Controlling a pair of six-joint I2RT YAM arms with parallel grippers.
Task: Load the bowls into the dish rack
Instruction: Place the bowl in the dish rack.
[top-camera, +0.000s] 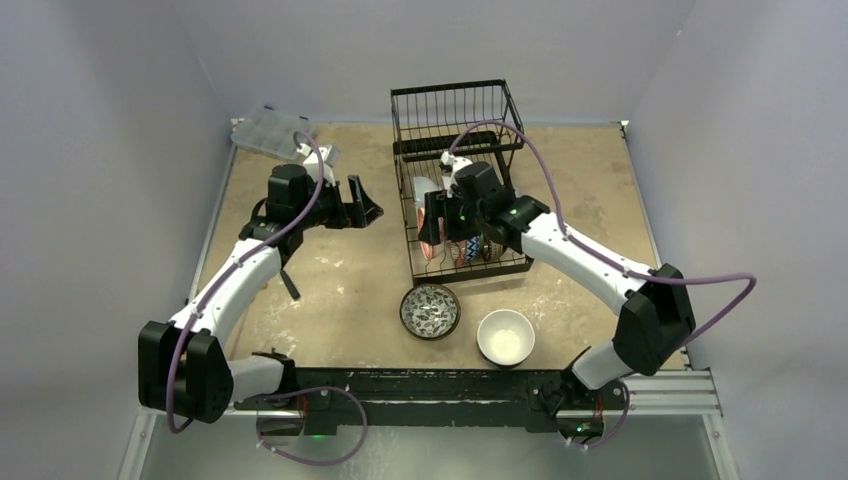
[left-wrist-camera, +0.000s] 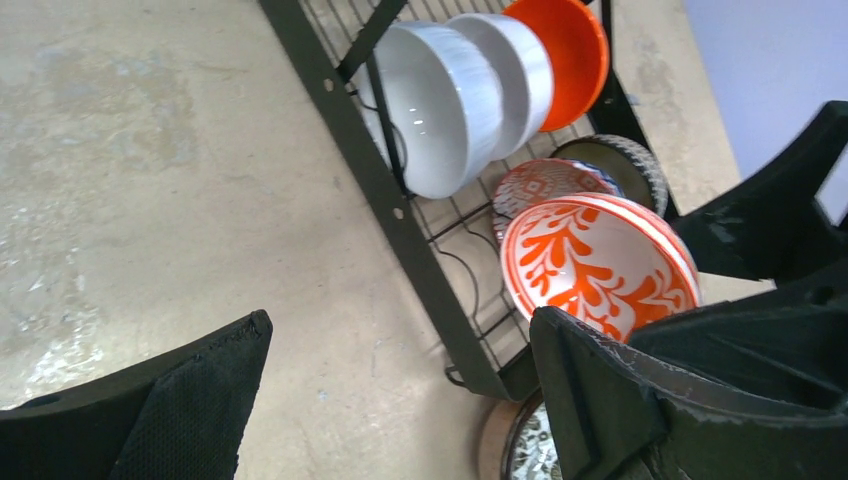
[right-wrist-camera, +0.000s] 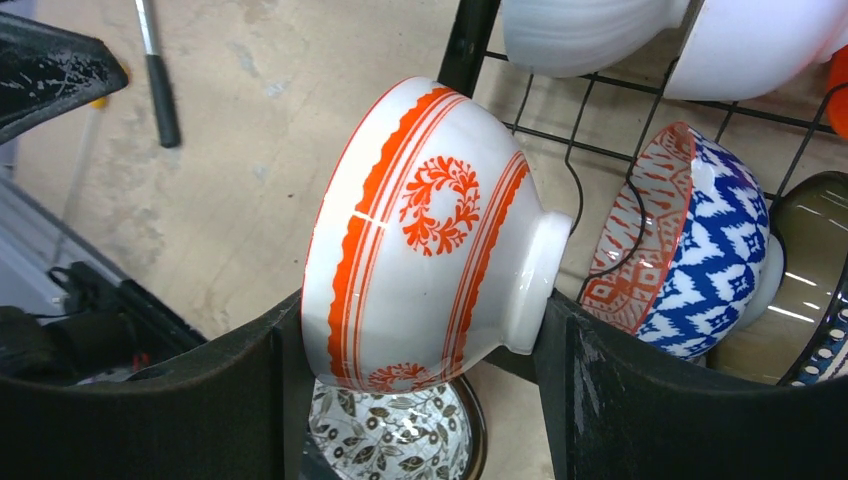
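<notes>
At centre frame our right gripper (right-wrist-camera: 420, 312) clamps the orange-patterned bowl (right-wrist-camera: 430, 220) on its side at the lower-left side of the dish rack (left-wrist-camera: 392, 200). Left of it our left gripper (top-camera: 363, 204) hovers, fingers apart and empty.

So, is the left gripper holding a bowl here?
No, the left gripper is open with nothing in it, beside the dish rack.

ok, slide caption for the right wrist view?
Right gripper holds an orange-patterned white bowl on its side at the dish rack, beside a blue-patterned bowl already racked.
</notes>
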